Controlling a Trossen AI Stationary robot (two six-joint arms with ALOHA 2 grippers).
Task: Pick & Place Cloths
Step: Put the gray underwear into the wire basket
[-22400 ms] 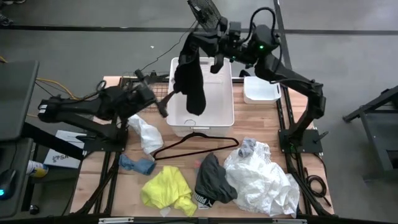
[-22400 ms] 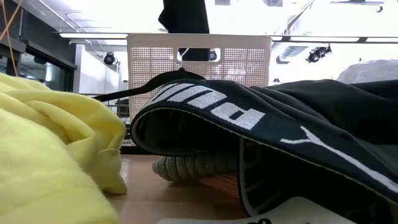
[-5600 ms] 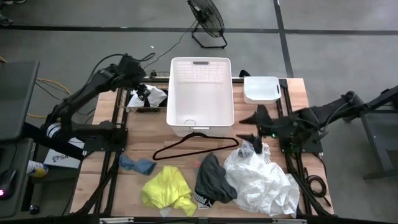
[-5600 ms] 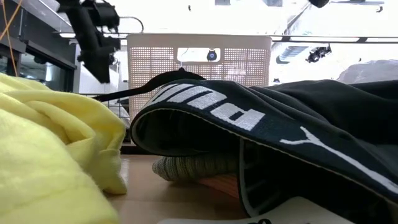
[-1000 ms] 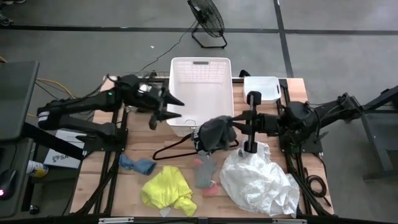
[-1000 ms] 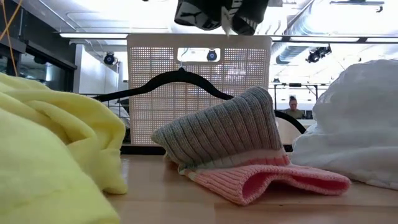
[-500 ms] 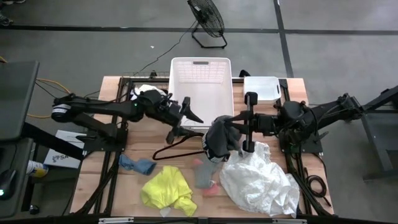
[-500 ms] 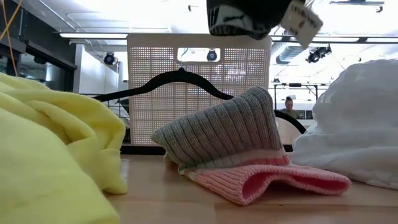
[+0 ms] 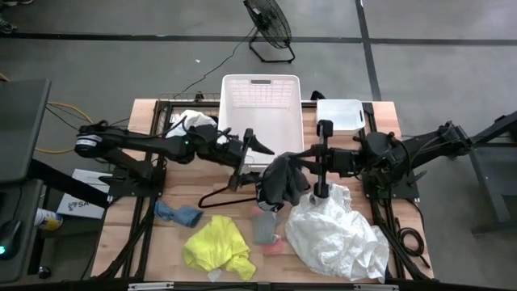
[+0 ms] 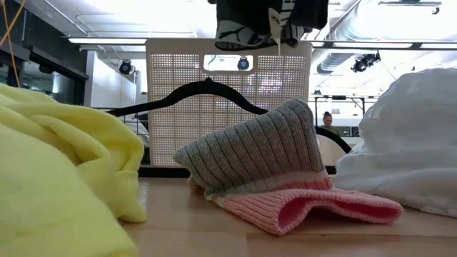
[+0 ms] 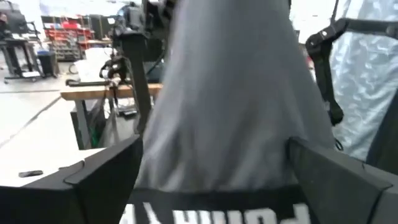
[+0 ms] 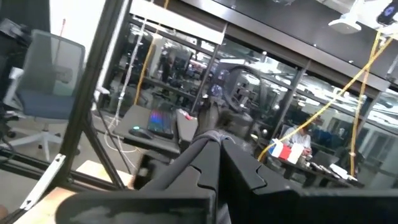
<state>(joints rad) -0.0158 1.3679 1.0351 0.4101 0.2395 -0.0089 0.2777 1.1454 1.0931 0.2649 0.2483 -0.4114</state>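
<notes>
Overhead, the left gripper (image 9: pixel 249 160) reaches in from the left side of the wooden table (image 9: pixel 145 242), its two dark fingers spread wide apart in front of the white basket (image 9: pixel 261 113); its wrist camera shows the fingers flanking a smooth grey fabric with a black lettered waistband, and whether they touch the cloth cannot be told. Behind that arm, a crumpled white cloth (image 9: pixel 194 123) lies near the table's far left corner. A small blue piece (image 9: pixel 179 214) sits by the left edge, and a bright yellow garment (image 9: pixel 216 246), soft and bunched, rests at the near edge.

At the middle, the dark grey cloth (image 9: pixel 280 179) hangs off the table, a limp drooping bundle held up at its right side; from table height its black waistband with white lettering (image 10: pixel 268 18) dangles at the top of the frame, before the perforated basket wall. Below it a thin black hanger (image 9: pixel 234 187) lies across the table, its long axis running left to right. A ribbed grey and pink knit piece (image 10: pixel 275 171) lies folded on the wood, the pink layer underneath.

The right gripper (image 9: pixel 300 159) comes from the right edge, its fingers pinched shut on the dark grey cloth. Beneath that arm a large white garment (image 9: pixel 339 238), crinkled and puffy, fills the near right corner.
</notes>
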